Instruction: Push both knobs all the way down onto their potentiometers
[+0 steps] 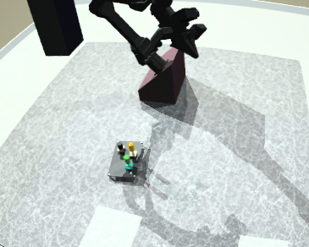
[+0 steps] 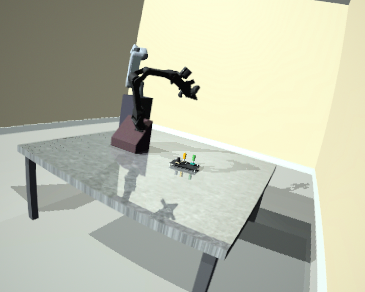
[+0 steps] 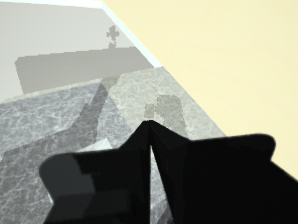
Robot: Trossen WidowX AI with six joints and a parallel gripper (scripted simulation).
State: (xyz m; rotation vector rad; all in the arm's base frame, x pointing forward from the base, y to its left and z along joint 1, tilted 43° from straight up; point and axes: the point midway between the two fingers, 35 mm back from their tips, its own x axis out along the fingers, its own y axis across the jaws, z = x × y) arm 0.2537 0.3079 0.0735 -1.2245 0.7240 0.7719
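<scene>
The dark circuit board [image 1: 118,167] [image 2: 190,168] stands on short legs on the table. A yellow knob [image 1: 130,145] [image 2: 185,156] stands high over a pale potentiometer [image 1: 133,154]. A green knob [image 1: 126,157] [image 2: 194,157] stands high over a teal potentiometer [image 1: 129,167]. How far each knob sits on its shaft is too small to tell. A black part [image 1: 120,145] [image 2: 178,160] stands beside the yellow knob. My gripper [image 1: 195,55] [image 2: 196,97] [image 3: 148,125] is shut and empty, high above the table, well above the board and toward the arm's base. The board is outside the wrist view.
The arm's reddish wedge base [image 1: 159,86] [image 2: 130,135] stands at the back of the grey table [image 1: 53,127] [image 2: 88,170]. A dark column [image 1: 57,30] is behind it at the left in the top view. Arm shadows cross the table beside the board.
</scene>
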